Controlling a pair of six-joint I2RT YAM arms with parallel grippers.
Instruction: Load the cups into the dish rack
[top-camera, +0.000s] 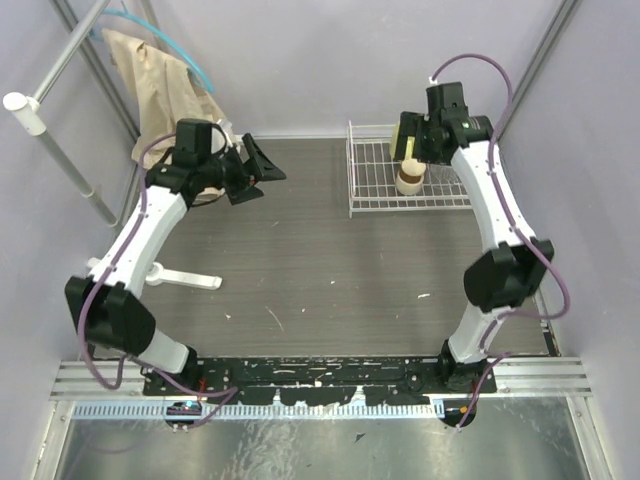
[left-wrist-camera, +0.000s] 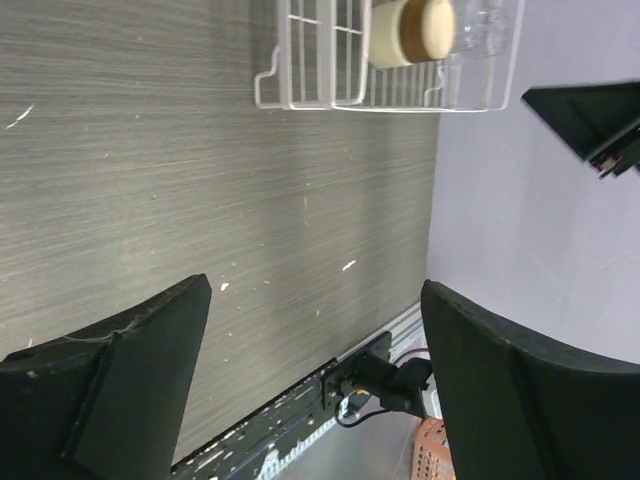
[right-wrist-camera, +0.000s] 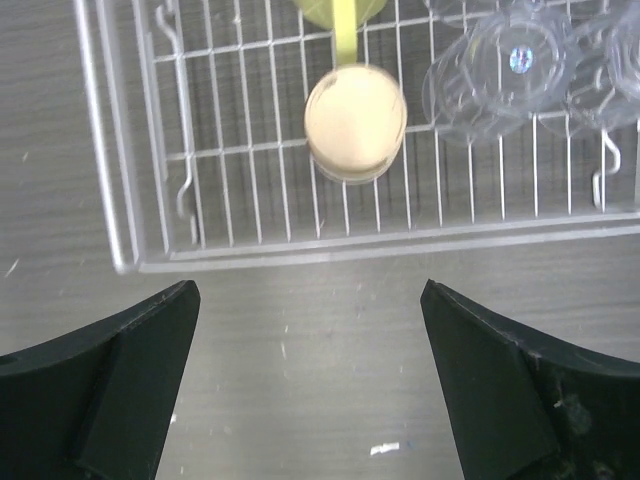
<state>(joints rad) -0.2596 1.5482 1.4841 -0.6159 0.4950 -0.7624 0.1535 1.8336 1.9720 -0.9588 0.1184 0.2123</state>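
Right wrist: right fingers (right-wrist-camera: 110, 380) spread, empty, near rack (right-wrist-camera: 300, 250), cups (right-wrist-camera: 355, 122) inside (left fingers (left-wrist-camera: 110, 390) likewise apart); withdraw high, avoiding its rim.

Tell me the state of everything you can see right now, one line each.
Left gripper: open, empty.
Right gripper: open, empty.
Dish rack: on the table, holding cups.
Brown cup: standing in the rack.
Yellow mug: in the rack, mostly cut off.
Clear tumblers: in the rack, bunched together.
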